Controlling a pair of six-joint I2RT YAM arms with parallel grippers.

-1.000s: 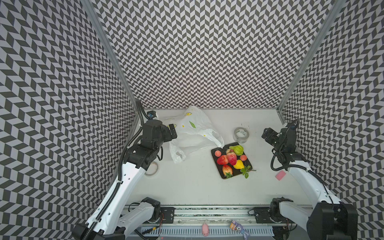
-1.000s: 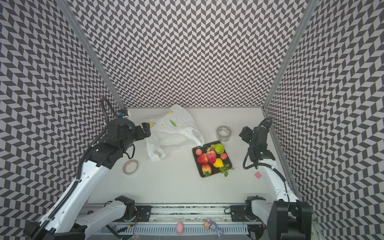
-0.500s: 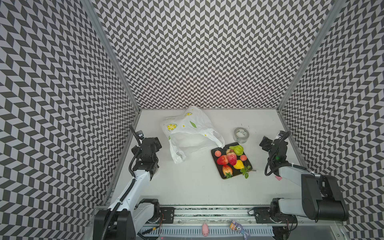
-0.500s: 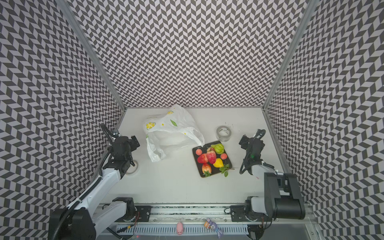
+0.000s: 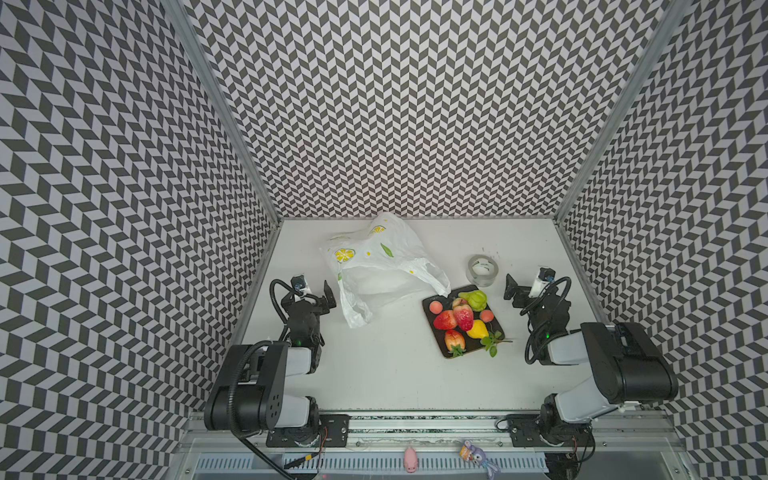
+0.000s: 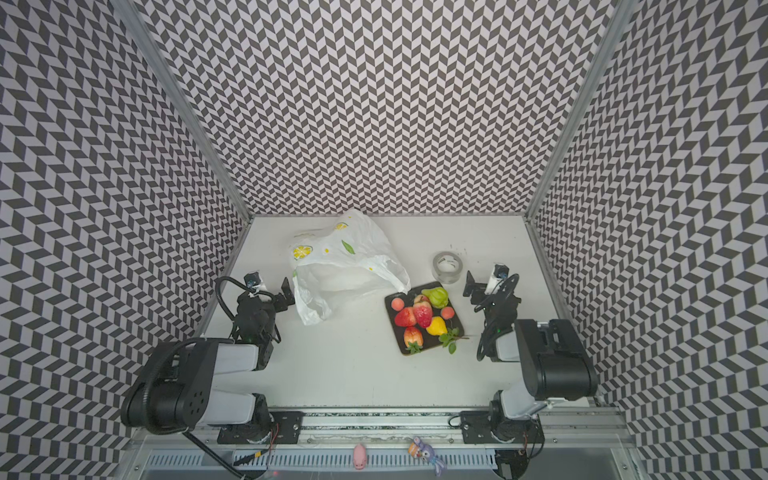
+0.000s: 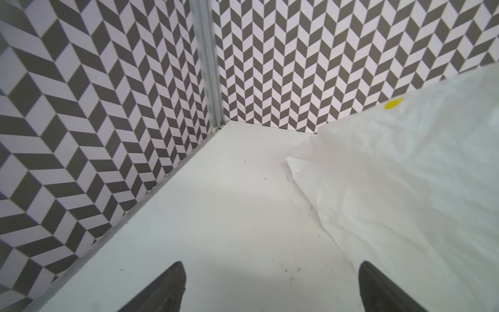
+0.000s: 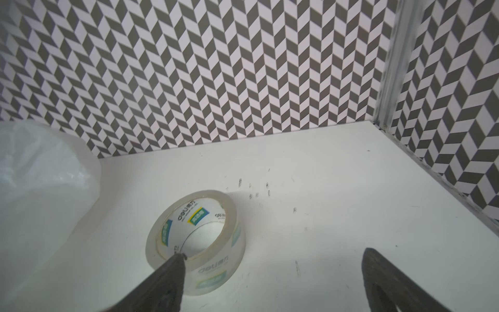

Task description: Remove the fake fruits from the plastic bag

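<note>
At the left edge of the table [image 5: 390, 374], the left fingers [image 7: 170, 289] stand wide apart over bare surface, holding nothing, just beside the plastic bag [image 5: 386, 266]. The bag lies crumpled toward the back, with neither arm gripping it. To its right, the fake fruits [image 5: 463, 316] sit heaped on a dark tray [image 5: 470, 344], outside the bag, and a flap of the bag reaches the tray's back edge. A tape roll [image 8: 213, 270] lies just beyond the tray. The right fingers [image 5: 511, 287] are spread and empty, near the roll.
</note>
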